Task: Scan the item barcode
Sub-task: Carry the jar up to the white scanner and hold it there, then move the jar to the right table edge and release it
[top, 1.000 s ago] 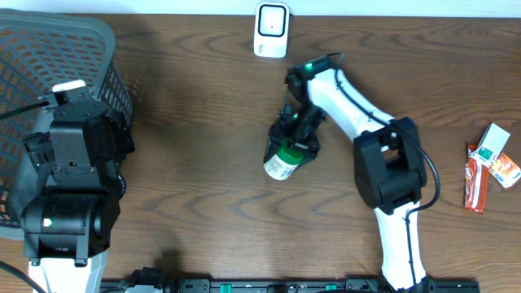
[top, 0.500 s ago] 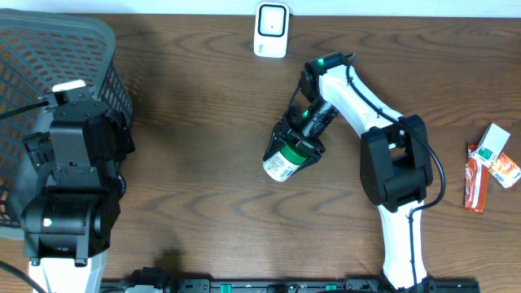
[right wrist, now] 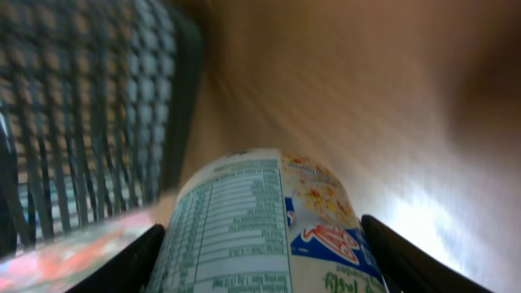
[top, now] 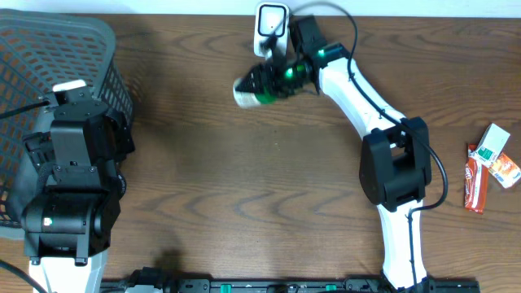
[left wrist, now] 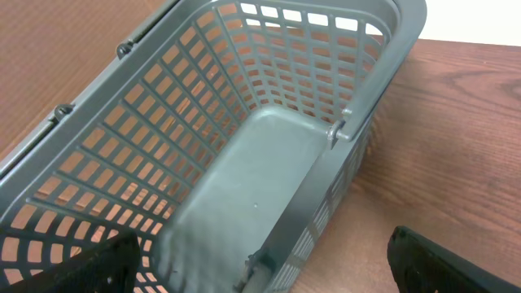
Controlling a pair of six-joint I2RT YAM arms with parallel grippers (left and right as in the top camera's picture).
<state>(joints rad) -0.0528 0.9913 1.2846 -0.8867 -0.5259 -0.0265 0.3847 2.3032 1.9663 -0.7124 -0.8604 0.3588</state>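
At the far table edge, just below the scanner (top: 271, 28): found canister (top: 251, 89) clamped sideways between the right gripper (top: 281, 77) fingers, apparently clear of the wood. Judged so held to turn its printed label (nutrition panel facing the wrist camera; barcode not seen) toward the scanner window. Noted left gripper (left wrist: 264, 273) fingers wide apart, empty, poised over the basket (left wrist: 244, 187), presumably for clearance.

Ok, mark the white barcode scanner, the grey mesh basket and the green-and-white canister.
white barcode scanner (top: 271, 20): overhead, its front face.
grey mesh basket (left wrist: 163, 122): left wrist, its side wall.
green-and-white canister (top: 247, 92): overhead, its white end.
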